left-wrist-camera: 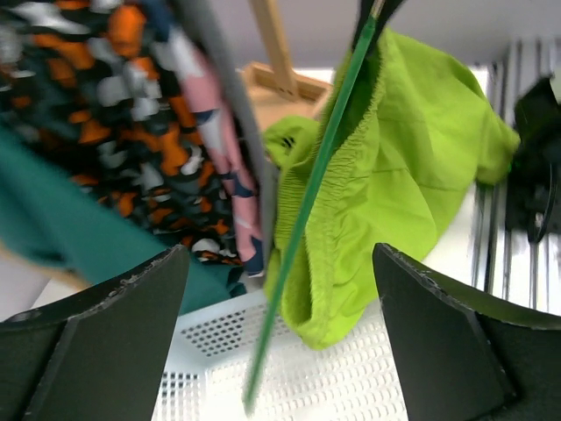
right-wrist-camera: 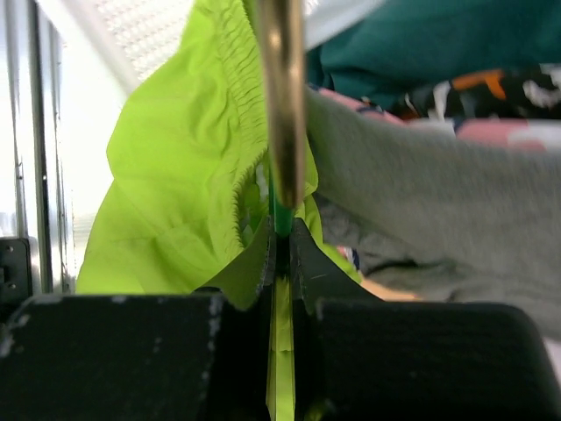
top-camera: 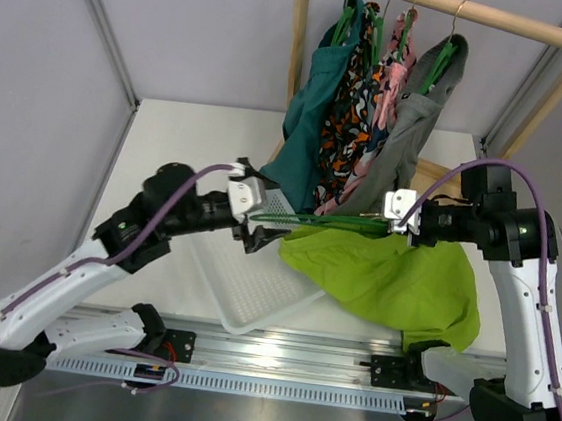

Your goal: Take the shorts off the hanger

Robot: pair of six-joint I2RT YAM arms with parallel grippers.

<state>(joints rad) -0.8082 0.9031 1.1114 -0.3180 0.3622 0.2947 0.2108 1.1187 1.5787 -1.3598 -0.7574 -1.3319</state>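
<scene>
The lime green shorts point(top-camera: 385, 277) hang crumpled from a thin green hanger point(top-camera: 330, 220) held level over the table. My right gripper point(top-camera: 397, 226) is shut on the hanger at its neck, under the brass hook point(right-wrist-camera: 282, 96); the shorts point(right-wrist-camera: 175, 202) bunch to its left. My left gripper point(top-camera: 259, 230) is open at the hanger's left end, over a white basket. In the left wrist view the green hanger arm point(left-wrist-camera: 307, 210) runs between my fingers point(left-wrist-camera: 96, 342) without touching them, with the shorts' waistband point(left-wrist-camera: 386, 175) draped beside it.
A white perforated basket point(top-camera: 244, 277) sits at the table's middle. A wooden rack point(top-camera: 463, 10) at the back holds several garments on hangers: teal point(top-camera: 310, 123), patterned, pink and grey point(top-camera: 410, 134). They hang just behind both grippers.
</scene>
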